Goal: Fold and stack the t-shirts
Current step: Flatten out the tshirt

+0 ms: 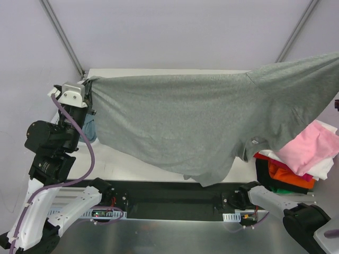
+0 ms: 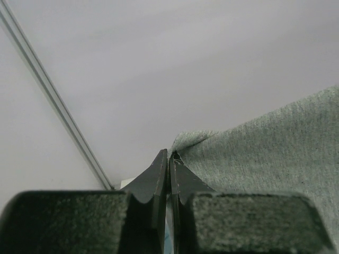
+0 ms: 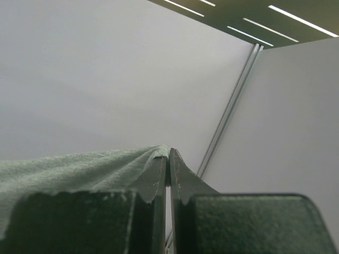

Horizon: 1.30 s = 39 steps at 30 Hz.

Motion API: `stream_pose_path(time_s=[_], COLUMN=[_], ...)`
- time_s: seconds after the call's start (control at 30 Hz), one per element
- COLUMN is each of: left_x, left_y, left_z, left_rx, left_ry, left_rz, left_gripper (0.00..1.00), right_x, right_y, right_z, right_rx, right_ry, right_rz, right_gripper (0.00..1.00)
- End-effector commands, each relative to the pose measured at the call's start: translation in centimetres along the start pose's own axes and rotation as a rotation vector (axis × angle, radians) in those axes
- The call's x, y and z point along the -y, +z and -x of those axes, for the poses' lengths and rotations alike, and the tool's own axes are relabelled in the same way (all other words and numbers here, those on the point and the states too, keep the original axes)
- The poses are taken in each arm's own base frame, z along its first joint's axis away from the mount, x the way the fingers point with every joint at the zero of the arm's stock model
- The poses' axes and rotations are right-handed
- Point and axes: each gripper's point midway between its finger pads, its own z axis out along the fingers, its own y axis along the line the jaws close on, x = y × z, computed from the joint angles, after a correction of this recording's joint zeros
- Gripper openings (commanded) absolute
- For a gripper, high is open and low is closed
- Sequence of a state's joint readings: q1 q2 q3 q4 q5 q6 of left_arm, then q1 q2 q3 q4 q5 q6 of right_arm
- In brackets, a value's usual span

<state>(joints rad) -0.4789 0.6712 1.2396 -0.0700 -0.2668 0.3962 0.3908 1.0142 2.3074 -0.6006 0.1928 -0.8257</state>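
A light heather-grey t-shirt [image 1: 201,116] hangs spread wide in the air above the table, stretched between both arms. My left gripper [image 1: 87,87] is raised at the left and shut on the shirt's left corner. In the left wrist view its jaws [image 2: 170,156] are pressed together with grey cloth [image 2: 265,153] pinched at the tip. My right gripper [image 3: 169,153] is shut on the shirt's other end [image 3: 69,166]; it lies past the right edge of the top view. The shirt's lower hem sags toward the table's near edge.
At the right sits a pile of t-shirts: pink [image 1: 307,148] on top, then white [image 1: 324,168], orange [image 1: 288,177] and red [image 1: 262,156]. A blue-teal cloth [image 1: 91,129] peeks out behind the left arm. The white table [image 1: 132,164] lies beneath, the arm bases along its near edge.
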Motion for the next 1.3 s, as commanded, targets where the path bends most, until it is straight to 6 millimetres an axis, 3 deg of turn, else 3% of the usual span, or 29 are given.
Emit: stream_pose_path(time_s=[0.0, 0.23, 0.27, 0.33, 0.37, 0.53, 0.67, 0.97, 1.27], left_x=[0.0, 0.9, 1.2, 1.8, 2.3, 3.4, 4.3, 5.7, 6.5], left_y=[-0.4, 1.4, 1.8, 2.3, 2.8, 4.2, 5.0, 6.1, 7.1], left_z=[-0.2, -2.6, -3.2, -4.4, -5.3, -8.1, -10.1, -13.8, -16.5], left_rx=[0.007, -0.049, -0.062, -0.085, -0.108, -0.143, -0.179, -0.225, -0.25], left_ry=[0.006, 0.047, 0.056, 0.069, 0.076, 0.109, 0.127, 0.151, 0.178], left_rz=[0.003, 0.0, -0.003, -0.013, -0.024, -0.022, -0.033, -0.037, -0.027], left_gripper=[0.0, 0.0, 0.0, 0.0, 0.0, 0.0, 0.0, 0.0, 0.0], right_x=[0.3, -1.9, -3.0, -3.8, -5.1, -7.2, -8.0, -8.0, -9.5], right_y=[0.7, 3.0, 3.6, 4.0, 4.5, 6.1, 7.2, 8.9, 10.3], right_z=[-0.3, -5.1, -6.9, -8.4, -10.4, -14.8, -16.7, -18.5, -23.3], right_rx=[-0.006, -0.127, -0.17, -0.198, -0.24, -0.325, -0.367, -0.42, -0.543], right_ry=[0.007, -0.044, -0.059, -0.07, -0.082, -0.126, -0.161, -0.208, -0.27], right_rz=[-0.037, -0.028, -0.007, 0.0, 0.025, 0.033, 0.035, 0.012, 0.023], right_gripper=[0.01, 0.01, 0.01, 0.01, 0.01, 0.01, 0.01, 0.01, 0.01])
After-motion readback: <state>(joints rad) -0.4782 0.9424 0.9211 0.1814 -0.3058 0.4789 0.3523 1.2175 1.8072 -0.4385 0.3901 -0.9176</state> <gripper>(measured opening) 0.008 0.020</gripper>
